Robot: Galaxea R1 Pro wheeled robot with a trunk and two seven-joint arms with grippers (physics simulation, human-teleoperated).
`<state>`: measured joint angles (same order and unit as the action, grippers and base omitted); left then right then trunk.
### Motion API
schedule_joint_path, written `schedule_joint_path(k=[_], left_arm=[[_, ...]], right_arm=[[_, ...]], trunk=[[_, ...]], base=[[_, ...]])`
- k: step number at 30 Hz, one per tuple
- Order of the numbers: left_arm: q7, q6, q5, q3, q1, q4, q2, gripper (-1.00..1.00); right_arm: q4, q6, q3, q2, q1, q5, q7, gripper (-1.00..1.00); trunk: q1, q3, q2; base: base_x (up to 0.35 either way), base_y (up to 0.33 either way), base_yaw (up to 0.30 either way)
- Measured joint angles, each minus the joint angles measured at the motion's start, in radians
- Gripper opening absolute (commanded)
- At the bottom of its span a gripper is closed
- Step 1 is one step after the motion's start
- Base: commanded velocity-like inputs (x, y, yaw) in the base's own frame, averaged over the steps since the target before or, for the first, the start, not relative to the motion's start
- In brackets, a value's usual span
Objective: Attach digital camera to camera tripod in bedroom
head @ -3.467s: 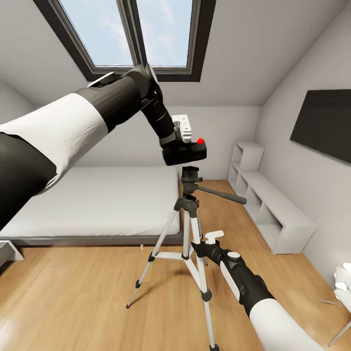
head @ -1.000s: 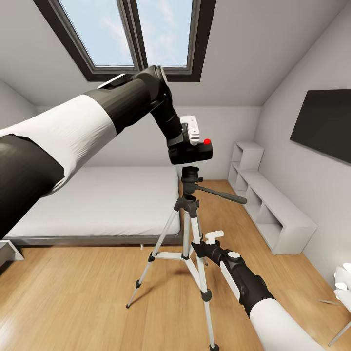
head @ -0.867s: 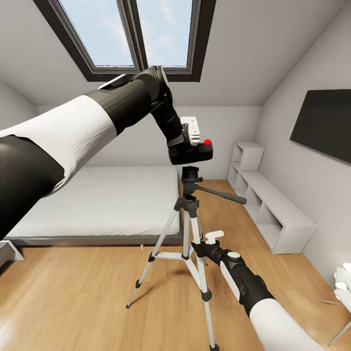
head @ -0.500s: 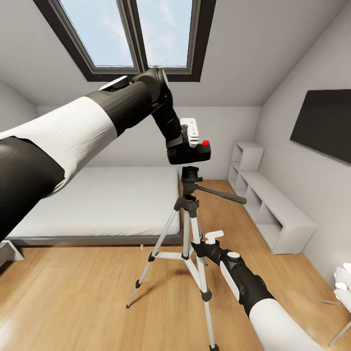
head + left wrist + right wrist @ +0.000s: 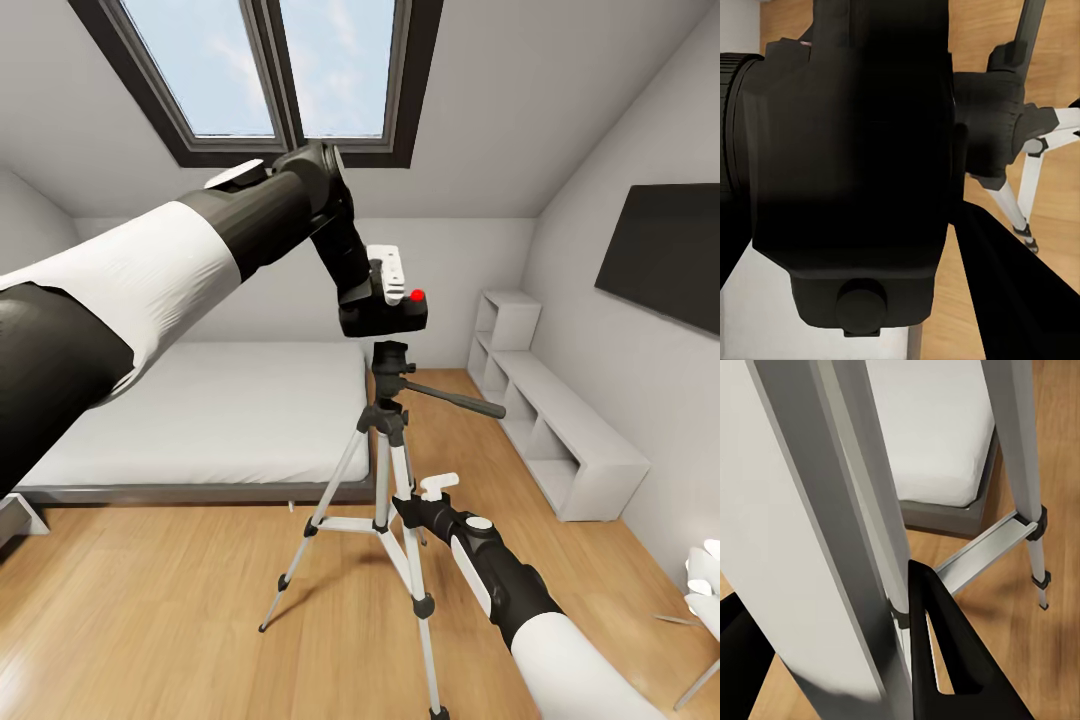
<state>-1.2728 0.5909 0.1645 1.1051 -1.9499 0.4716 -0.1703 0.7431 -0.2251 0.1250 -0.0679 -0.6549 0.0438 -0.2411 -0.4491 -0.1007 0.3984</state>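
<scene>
Left gripper (image 5: 385, 290) clamps the boxy matte-black digital camera (image 5: 383, 315), centre frame, just above the camera tripod (image 5: 388, 420) head. Right gripper (image 5: 425, 492) grips a smooth silver tripod leg, lower centre. Grey bed (image 5: 190, 410) behind, white shelf unit (image 5: 560, 430) at right.

The digital camera (image 5: 383, 315) is a small black box with a red button on its top, near its right end. It sits level in the air just above the head of the camera tripod (image 5: 390, 440), with its underside close to the head; whether they touch cannot be told. In the left wrist view the digital camera (image 5: 847, 165) shows as a dark block with a round knob on one face, and the dark grey tripod head (image 5: 994, 127) lies right beside it. The camera tripod stands upright on the bedroom's wood floor (image 5: 180, 610) in front of the bed (image 5: 190, 410), silver legs spread, black feet down, its long pan handle (image 5: 455, 398) pointing right. In the right wrist view, its silver legs (image 5: 870, 510) run close by.
</scene>
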Motion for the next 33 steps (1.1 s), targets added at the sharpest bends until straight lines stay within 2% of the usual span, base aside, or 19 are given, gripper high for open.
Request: schedule_joint_path(k=[33], left_arm=[[0.002, -0.001, -0.006, -0.001, 0.017, 0.000, 0.000, -1.00]], right_arm=[[0.000, 0.000, 0.000, 0.000, 0.000, 0.000, 0.000, -1.00]], trunk=[[0.000, 0.000, 0.000]], base=[[0.000, 0.000, 0.000]])
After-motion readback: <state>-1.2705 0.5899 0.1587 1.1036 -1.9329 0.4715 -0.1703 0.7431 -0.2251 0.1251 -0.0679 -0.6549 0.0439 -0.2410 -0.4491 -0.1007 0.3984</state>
